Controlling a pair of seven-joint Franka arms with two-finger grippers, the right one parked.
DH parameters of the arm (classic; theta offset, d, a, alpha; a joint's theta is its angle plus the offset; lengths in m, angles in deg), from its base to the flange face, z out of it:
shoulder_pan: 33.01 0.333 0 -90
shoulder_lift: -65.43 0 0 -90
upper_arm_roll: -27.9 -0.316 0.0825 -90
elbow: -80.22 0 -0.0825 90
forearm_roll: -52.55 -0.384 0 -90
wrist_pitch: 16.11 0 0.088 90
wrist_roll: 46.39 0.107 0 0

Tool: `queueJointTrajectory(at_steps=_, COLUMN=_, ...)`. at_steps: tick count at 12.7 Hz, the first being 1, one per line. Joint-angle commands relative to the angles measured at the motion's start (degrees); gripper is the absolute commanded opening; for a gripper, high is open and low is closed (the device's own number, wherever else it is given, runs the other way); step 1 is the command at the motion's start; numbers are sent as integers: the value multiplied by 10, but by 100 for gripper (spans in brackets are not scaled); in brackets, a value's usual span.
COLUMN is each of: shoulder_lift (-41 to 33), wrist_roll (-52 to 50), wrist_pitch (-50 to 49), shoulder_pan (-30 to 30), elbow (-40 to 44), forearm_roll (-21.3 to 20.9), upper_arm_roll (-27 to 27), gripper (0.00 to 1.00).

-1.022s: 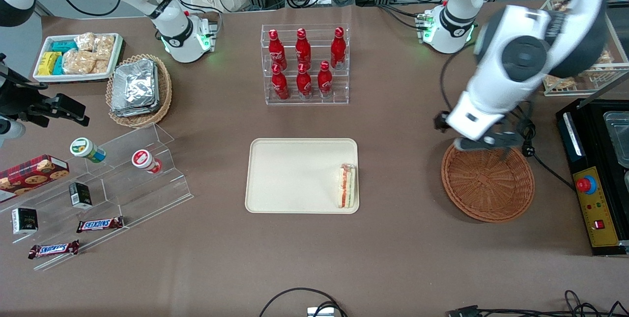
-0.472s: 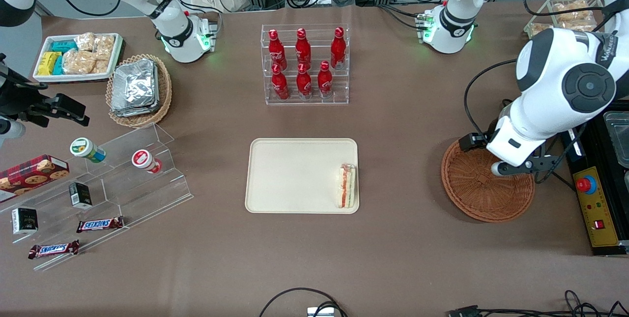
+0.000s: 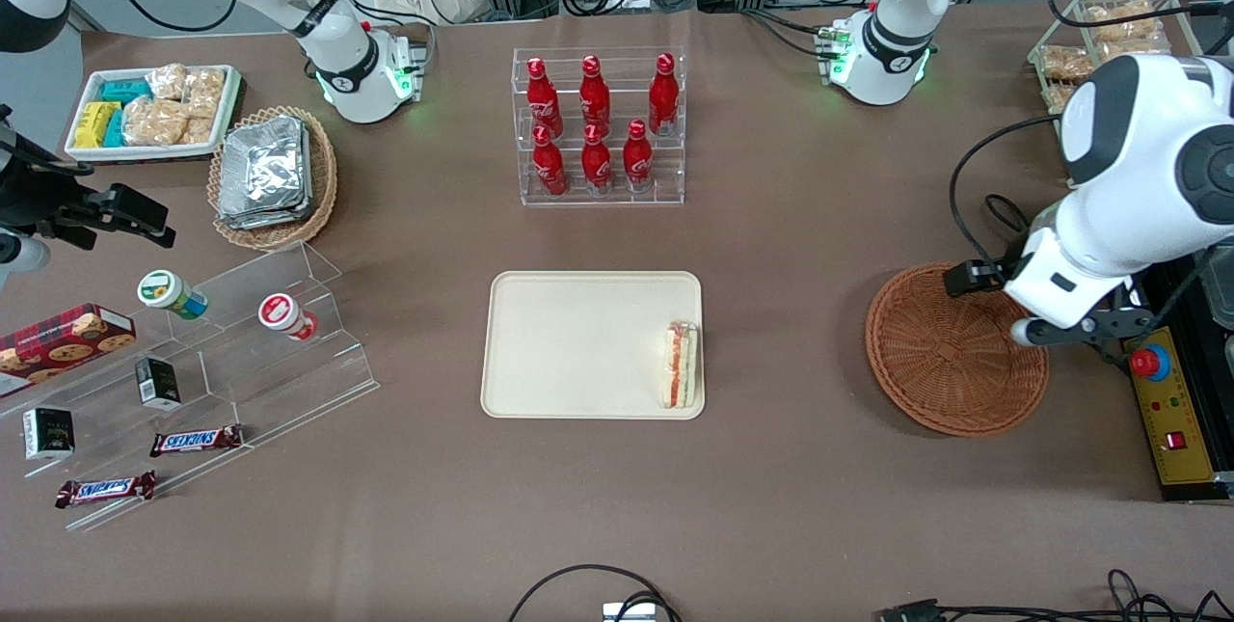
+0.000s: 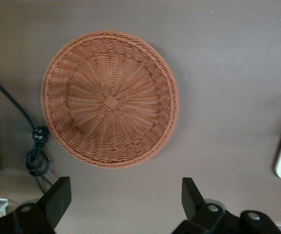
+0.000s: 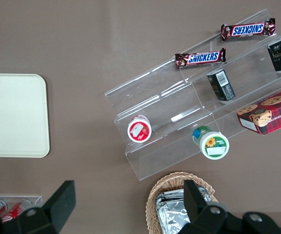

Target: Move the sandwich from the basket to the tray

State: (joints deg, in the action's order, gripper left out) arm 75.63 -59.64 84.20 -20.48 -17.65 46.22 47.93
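Sandwich [image 3: 680,366] lies on tray [image 3: 569,342], at its edge nearest the working arm, frame center. Basket [image 3: 950,362] right of center, holding nothing. Gripper [image 4: 126,200] above the basket's edge, fingers spread apart, apparently gripping nothing.

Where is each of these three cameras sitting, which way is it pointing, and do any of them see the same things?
Front view: high above the table, looking down; shows both white arms, the working one's hand beside the round reddish-brown wicker basket.
Left wrist view: on the working arm, looking down at that empty basket; its open hand shows.
Right wrist view: on the parked arm, looking down at the clear stepped snack rack.
Shared: the cream rectangular tray appears in the front and right wrist views.
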Motion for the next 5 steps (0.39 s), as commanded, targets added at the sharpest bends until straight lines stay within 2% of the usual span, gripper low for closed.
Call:
queueJointTrajectory(at_steps=1, shoulder_lift=-12, wrist_roll=30, wrist_pitch=-13, shoulder_pan=-68, elbow=12, forearm_roll=18, upper_arm_roll=-67, gripper=100)
queueJointTrajectory(at_steps=5, shoulder_lift=12, wrist_roll=33, wrist_pitch=-35, shoulder_pan=-73, elbow=50, forearm_roll=20, upper_arm_roll=-63, gripper=100)
